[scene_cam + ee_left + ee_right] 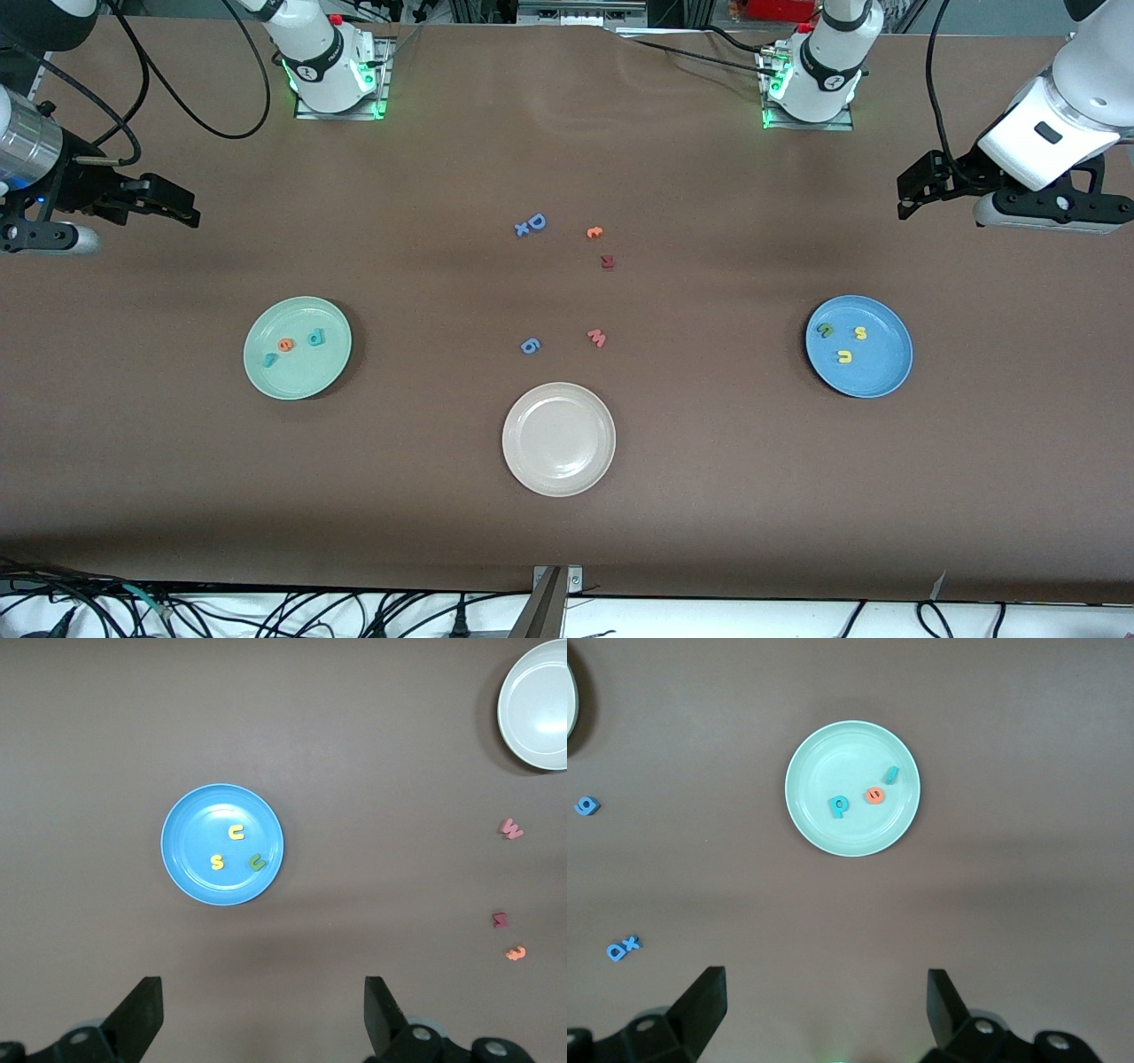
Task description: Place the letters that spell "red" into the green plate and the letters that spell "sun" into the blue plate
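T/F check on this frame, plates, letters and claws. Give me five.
1. The green plate holds three letters. True.
2. The blue plate is empty. False: yellow s, yellow u and green n lie in it.
3. The white plate holds the pink w. False: the w lies on the table.
4. Both the left claw and the right claw are open and empty. True.
5. The blue D is in the green plate. False: it lies on the table.

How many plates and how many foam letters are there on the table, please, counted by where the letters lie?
Plates: 3
Letters in the green plate: 3
Letters in the blue plate: 3
Loose letters on the table: 6
Total: 15
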